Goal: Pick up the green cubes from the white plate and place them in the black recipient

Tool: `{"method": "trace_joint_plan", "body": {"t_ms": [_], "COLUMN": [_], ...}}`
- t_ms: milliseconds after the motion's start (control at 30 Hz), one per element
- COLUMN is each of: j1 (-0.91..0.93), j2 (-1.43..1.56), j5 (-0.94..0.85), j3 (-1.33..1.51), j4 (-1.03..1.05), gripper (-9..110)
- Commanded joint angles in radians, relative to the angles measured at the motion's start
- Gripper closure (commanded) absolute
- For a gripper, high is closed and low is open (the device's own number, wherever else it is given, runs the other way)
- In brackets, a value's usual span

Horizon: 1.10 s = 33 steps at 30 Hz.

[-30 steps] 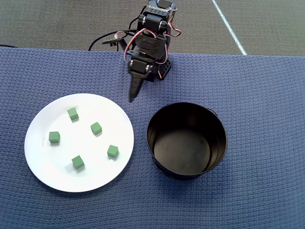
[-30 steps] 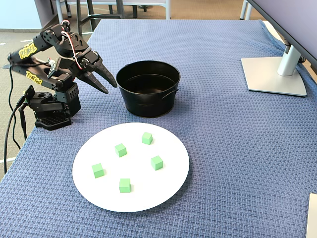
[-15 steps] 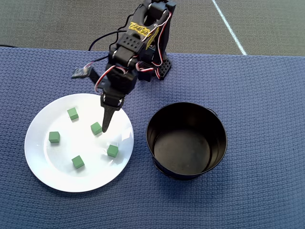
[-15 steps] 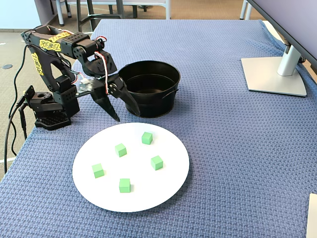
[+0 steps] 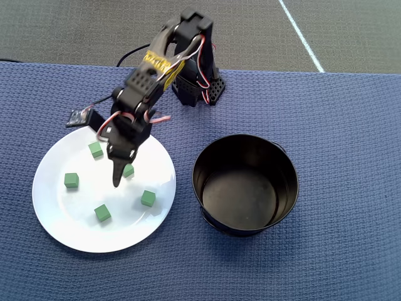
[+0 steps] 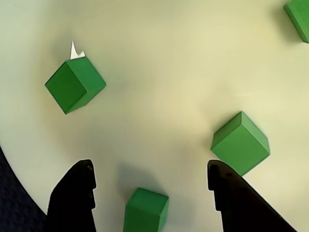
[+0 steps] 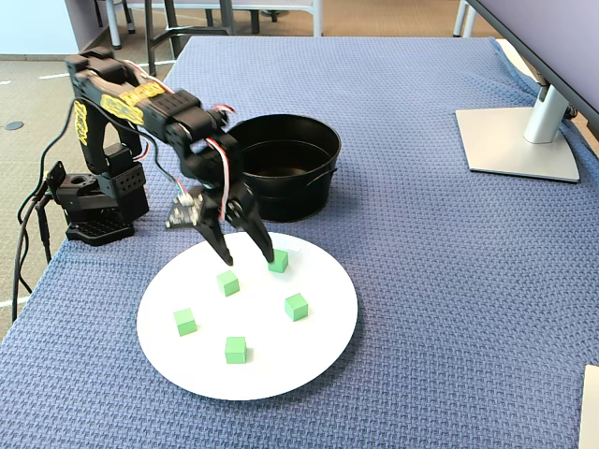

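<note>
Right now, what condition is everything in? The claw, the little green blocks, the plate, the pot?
gripper: open, holding nothing, poised over the plate.
green cubes: all five lying loose and apart on the plate, none picked up.
white plate: flat on the blue cloth, carrying the cubes.
black recipient: upright beside the plate, empty inside.

Cubes [image 5: 102, 213] lie on plate [image 5: 56, 216], left of pot [image 5: 245, 185].

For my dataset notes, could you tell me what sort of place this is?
Probably an office or lab desk: a monitor stand on the blue woven table cover, chair legs behind, carpet floor.
</note>
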Motion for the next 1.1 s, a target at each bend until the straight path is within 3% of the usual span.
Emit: {"method": "trace_joint_plan", "body": {"t_ms": [0, 167, 433, 733, 1067], "j1": [-0.038, -0.114, -0.244, -0.236, -0.215], "j2": [-0.08, -0.11, -0.097, -0.261, -0.325], "j5": [0.229, 0.436, 0.574, 0.396, 0.324], "j3": [-0.147, -0.192, -0.169, -0.29, -0.334], "j4": [0.02, 0.086, 0.155, 0.164, 0.16], "gripper": [81, 81, 81, 81, 81]}}
